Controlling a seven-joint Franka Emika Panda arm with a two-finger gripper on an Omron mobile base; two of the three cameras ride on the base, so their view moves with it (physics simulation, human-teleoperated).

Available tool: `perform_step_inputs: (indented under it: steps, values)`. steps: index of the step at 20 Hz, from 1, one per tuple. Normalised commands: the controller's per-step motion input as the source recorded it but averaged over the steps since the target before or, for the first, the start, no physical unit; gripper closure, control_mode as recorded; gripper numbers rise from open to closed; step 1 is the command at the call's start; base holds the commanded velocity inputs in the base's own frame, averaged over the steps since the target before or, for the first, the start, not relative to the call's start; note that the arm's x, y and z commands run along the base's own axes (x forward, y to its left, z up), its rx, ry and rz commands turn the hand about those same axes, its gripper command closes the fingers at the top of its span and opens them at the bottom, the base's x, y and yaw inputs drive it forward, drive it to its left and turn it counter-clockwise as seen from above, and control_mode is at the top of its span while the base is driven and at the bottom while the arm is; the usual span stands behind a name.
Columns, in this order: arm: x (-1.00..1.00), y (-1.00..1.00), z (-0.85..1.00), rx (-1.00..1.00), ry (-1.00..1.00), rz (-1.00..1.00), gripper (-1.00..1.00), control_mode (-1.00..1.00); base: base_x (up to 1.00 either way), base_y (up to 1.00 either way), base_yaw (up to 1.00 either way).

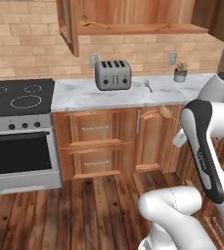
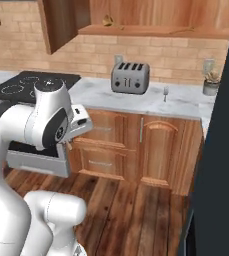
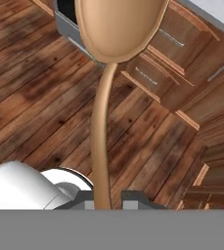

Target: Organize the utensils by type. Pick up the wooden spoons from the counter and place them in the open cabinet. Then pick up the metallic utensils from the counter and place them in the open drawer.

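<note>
My gripper [image 3: 107, 202] is shut on the thin handle of the small coppery spoon [image 3: 114, 29], whose bowl points away from the hand over the wood floor. From the left base, this spoon [image 1: 165, 113] sticks out beside the forearm in front of the lower cabinet doors. The silver fork [image 1: 148, 86] lies on the marble counter [image 1: 79, 95] right of the toaster, and the fork [image 2: 166, 92] also appears from the right base. Two wooden spoons [image 1: 91, 22] [image 1: 165, 26] lie on the open cabinet's shelf [image 1: 133, 29]. The open drawer is out of view.
A grey toaster [image 1: 113, 74] stands mid-counter and a small potted plant [image 1: 180, 72] at its right end. The black stovetop and oven [image 1: 15, 127] are on the left. The cabinet's open door [image 1: 67, 24] hangs left of the shelf. A dark tall panel [image 2: 221, 150] stands on the right.
</note>
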Motion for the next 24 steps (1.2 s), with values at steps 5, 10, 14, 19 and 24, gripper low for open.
perform_step_inputs:
  steps: [5, 10, 14, 19, 24]
  values:
    - [0.0, 0.0, 0.0, 0.0, 0.0, 0.0, 1.0, 1.0, 0.08, 0.69, 0.47]
    - [0.0, 0.0, 0.0, 0.0, 0.0, 0.0, 1.0, 1.0, 0.3, 0.53, 0.44]
    - [0.0, 0.0, 0.0, 0.0, 0.0, 0.0, 1.0, 1.0, 0.31, 0.45, 0.4]
    - [0.0, 0.0, 0.0, 0.0, 0.0, 0.0, 1.0, 1.0, 0.53, 0.4, 0.28]
    - [0.0, 0.0, 0.0, 0.0, 0.0, 0.0, 1.0, 1.0, 0.91, 0.38, 0.07]
